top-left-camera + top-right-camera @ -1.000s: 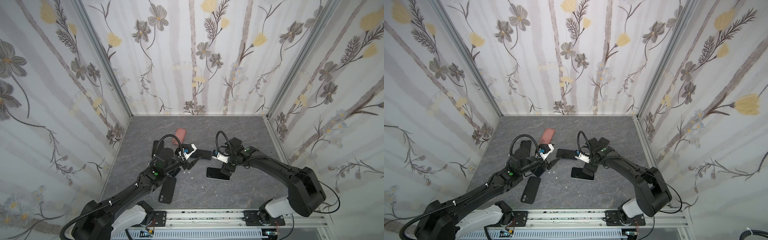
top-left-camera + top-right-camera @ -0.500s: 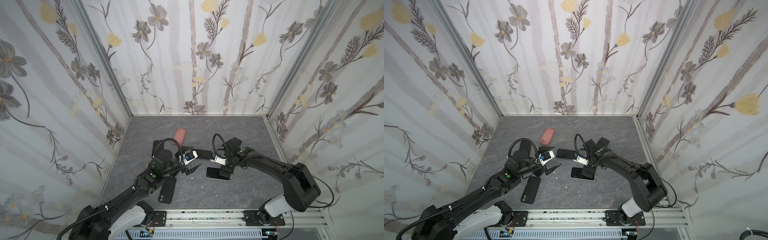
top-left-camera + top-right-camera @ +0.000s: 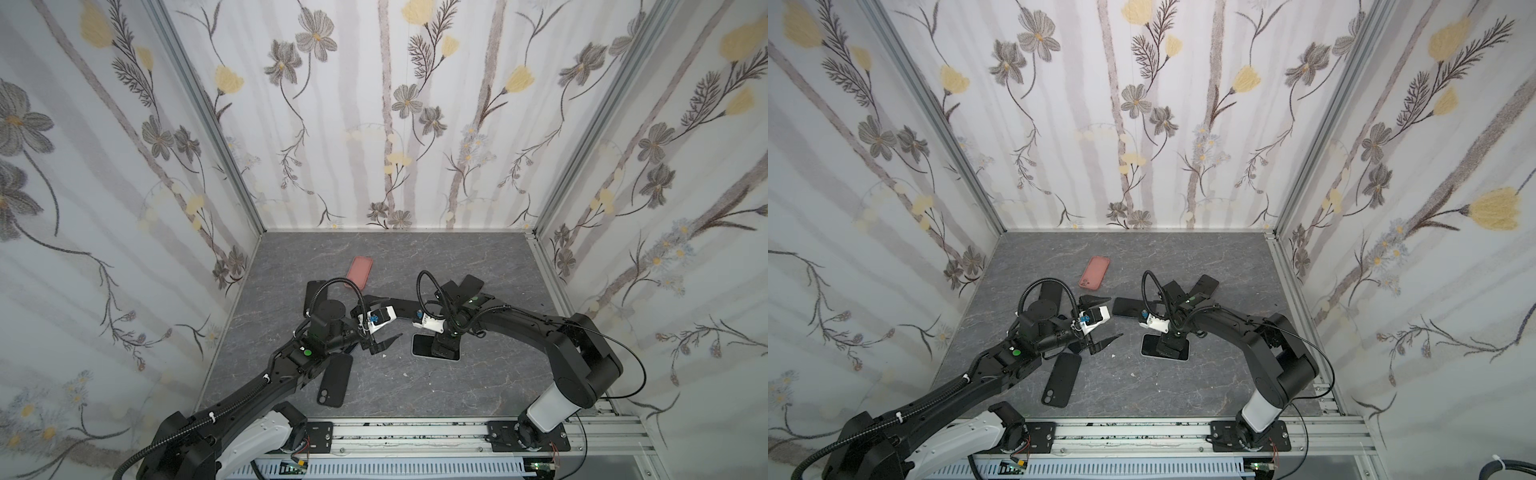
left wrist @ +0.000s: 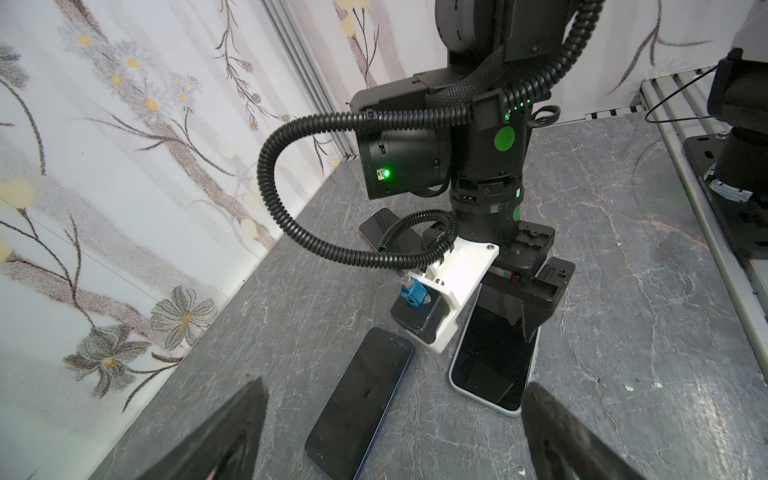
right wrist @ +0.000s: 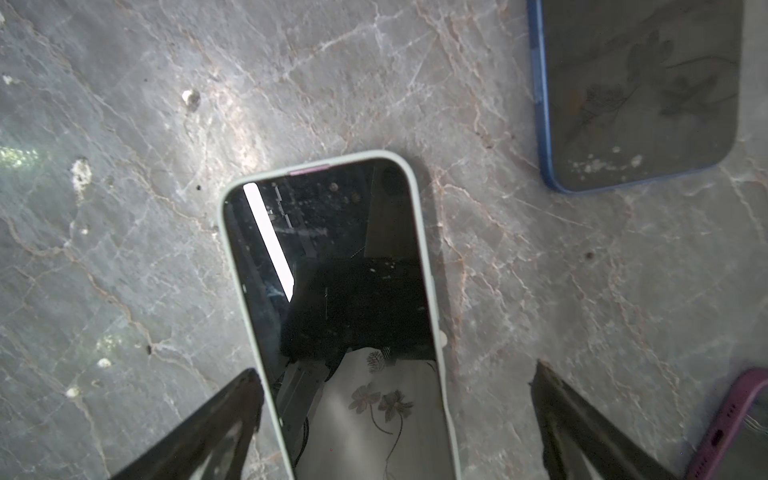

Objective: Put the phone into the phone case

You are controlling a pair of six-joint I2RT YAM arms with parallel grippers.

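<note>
Phone (image 3: 422, 345) lies flat and screen up on the bench (image 3: 478, 395), just right of the middle in both top views. Its long axis runs nearly left to right across the frame. The right gripper (image 3: 444, 348) stands over the phone's right-hand end, pointing down, so the right arm is plainly the nearer. The left gripper (image 3: 390, 319) hangs to the left of the phone and apart from it. Its jaws are spread wide and empty, and they aim rightward toward the phone.

In the left wrist view the phone (image 4: 490, 374) sits lower centre-right, its long axis leading away from the camera to the right gripper (image 4: 503, 328) at its far end. A blue-edged phone (image 4: 361, 395) lies just beside it on the left, roughly parallel and not touching. The left gripper's fingers (image 4: 232, 432) frame the bottom corners with nothing between them.

In the right wrist view the phone (image 5: 332, 291) runs up from the bottom edge through the centre, in line with the gripper's reach. A pale rim surrounds the screen, which I take to be the case (image 5: 332, 156), already around the phone. The right gripper (image 5: 397, 370) straddles the phone's width with jaws fully apart and clamps nothing. The finger at lower left is just beside the rim, though contact cannot be told, and the one at lower right stands clear. Closing here would likely meet the phone across its short axis.
</note>
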